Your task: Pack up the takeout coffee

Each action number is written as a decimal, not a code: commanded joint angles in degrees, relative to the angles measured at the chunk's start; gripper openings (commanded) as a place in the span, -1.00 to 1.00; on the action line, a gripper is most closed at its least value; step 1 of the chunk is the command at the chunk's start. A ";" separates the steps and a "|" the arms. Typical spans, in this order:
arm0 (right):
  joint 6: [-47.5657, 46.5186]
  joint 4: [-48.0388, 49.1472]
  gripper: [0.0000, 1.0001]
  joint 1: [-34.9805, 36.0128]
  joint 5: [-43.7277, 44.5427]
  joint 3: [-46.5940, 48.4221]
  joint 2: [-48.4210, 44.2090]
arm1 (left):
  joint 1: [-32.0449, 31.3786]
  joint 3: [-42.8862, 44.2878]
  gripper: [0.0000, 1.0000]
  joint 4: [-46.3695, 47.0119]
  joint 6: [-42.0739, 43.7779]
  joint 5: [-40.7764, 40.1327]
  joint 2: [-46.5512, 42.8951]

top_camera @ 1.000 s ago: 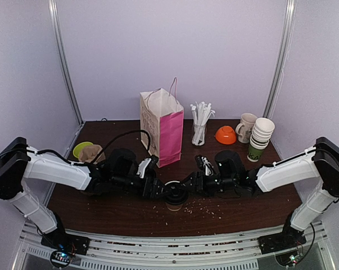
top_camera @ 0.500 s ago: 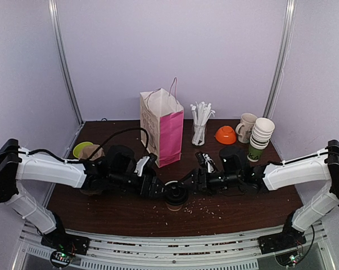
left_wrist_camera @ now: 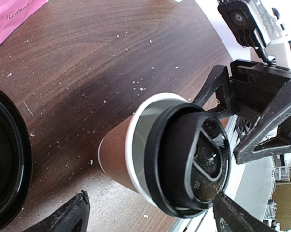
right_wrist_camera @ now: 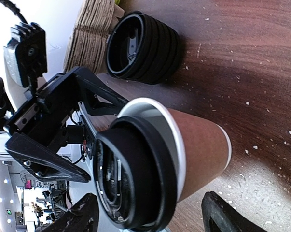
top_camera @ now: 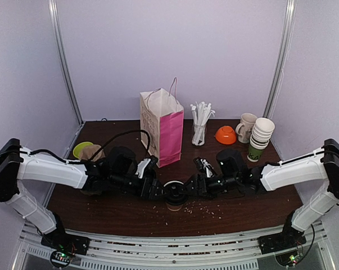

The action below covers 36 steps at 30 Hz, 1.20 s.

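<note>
Takeout coffee (left_wrist_camera: 159,154) stands between the left end effector (left_wrist_camera: 150,208) and right end effector (right_wrist_camera: 149,203), both spread apart.

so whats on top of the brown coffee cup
A black dome lid sits on the brown cup, askew, with the cup's white rim exposed on one side. The lid hides most of the inside, so whether there is coffee in it cannot be seen.

A small brown paper cup (top_camera: 174,198) with a rolled white rim stands upright on the dark wooden table (top_camera: 242,216), near the middle of its near edge. Its black plastic dome lid (left_wrist_camera: 193,164) sits askew, leaving a crescent of rim uncovered.
</note>
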 commanded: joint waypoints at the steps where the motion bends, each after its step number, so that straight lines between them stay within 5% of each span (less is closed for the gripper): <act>1: -0.17 1.23 0.50 0.38 0.23 -1.57 0.61 | -0.30 0.61 0.85 0.85 0.81 -0.73 0.00; 21: -0.31 -3.59 0.44 -0.77 8.74 -3.00 -11.37 | 1.19 -1.42 0.97 5.66 -2.83 -3.89 -4.26; 26: -2.04 -11.03 0.28 -0.77 8.92 -2.63 -11.23 | 3.21 -1.95 0.97 8.49 -3.62 -2.04 -4.56; 36: -2.15 -12.01 0.28 -0.68 7.92 -1.54 -7.16 | 3.66 0.07 0.97 11.97 -4.08 3.00 0.88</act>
